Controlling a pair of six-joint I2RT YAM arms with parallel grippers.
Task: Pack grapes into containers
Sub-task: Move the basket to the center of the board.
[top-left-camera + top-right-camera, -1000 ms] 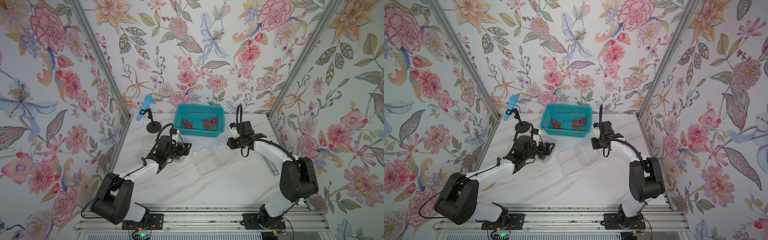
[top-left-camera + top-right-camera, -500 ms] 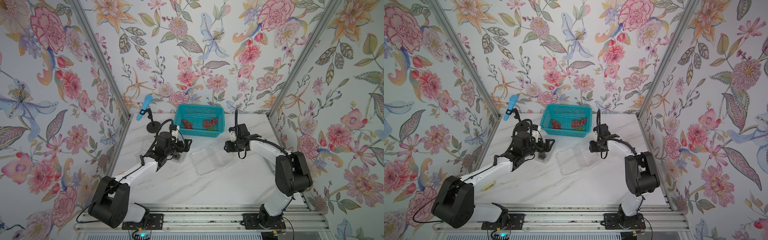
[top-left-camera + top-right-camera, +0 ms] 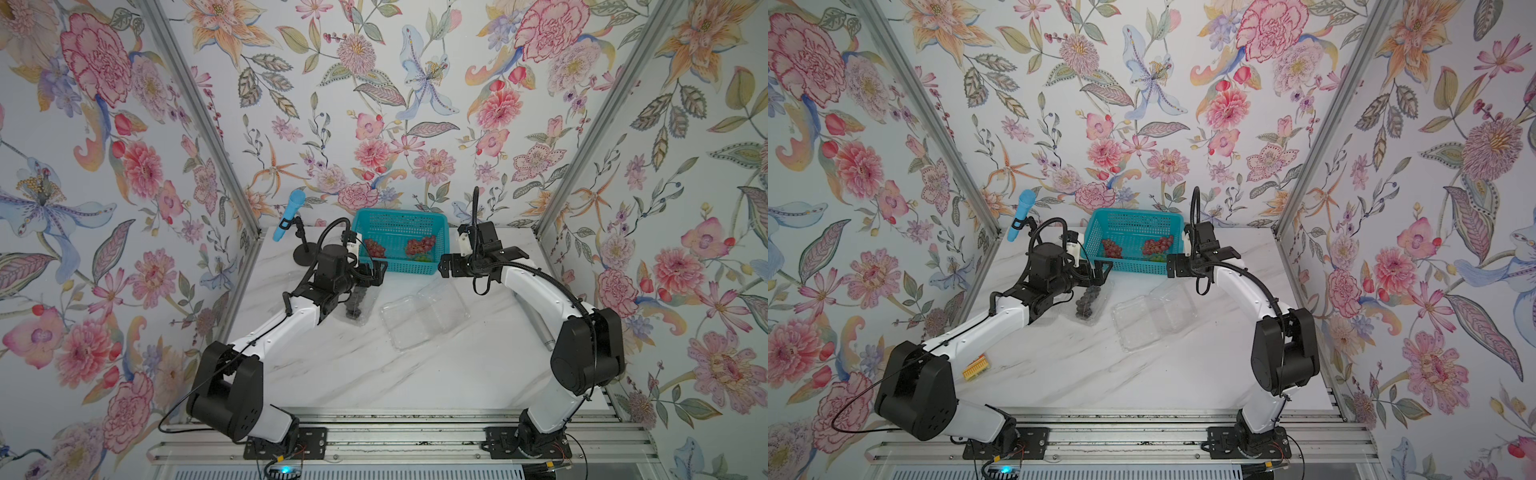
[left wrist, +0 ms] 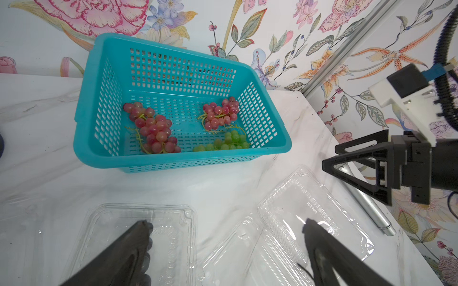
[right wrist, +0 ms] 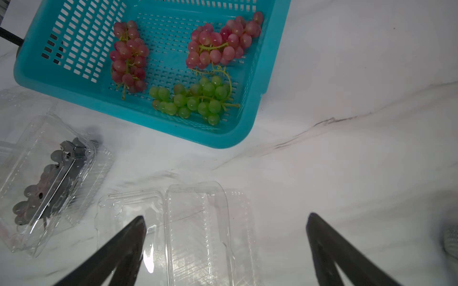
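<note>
Grapes [image 4: 156, 131] sit in two places on the white marble bench [image 3: 374, 374]: three bunches in the teal perforated basket [image 3: 411, 268] and one in a clear container. The basket stands at the back of the bench, close to the flowered wall, between the two white-and-black arms. In front of its right half lies the open clamshell container [image 3: 424, 316], empty, both halves flat on the bench side by side. In front of its left corner, a little apart from the first, lies the second container [image 3: 1088, 305], with the dark purple bunch [image 3: 1085, 302] inside; whether its lid is fully shut I cannot tell. Inside the basket, one red-pink bunch [image 5: 128, 54] lies toward the left. Another red-pink bunch [image 5: 223, 42] lies toward the right, with the green bunch [image 5: 195, 101] just in front of it by the near wall. The left fingers [image 4: 128, 247] are spread wide above the second container and grip nothing. The right fingers [image 5: 119, 247] are likewise spread wide, above the open clamshell container, holding nothing. A blue microphone [image 3: 289, 216] on a black stand is at the back left, and a silver pen-like rod [image 4: 371, 205] lies near the bench's right edge.
</note>
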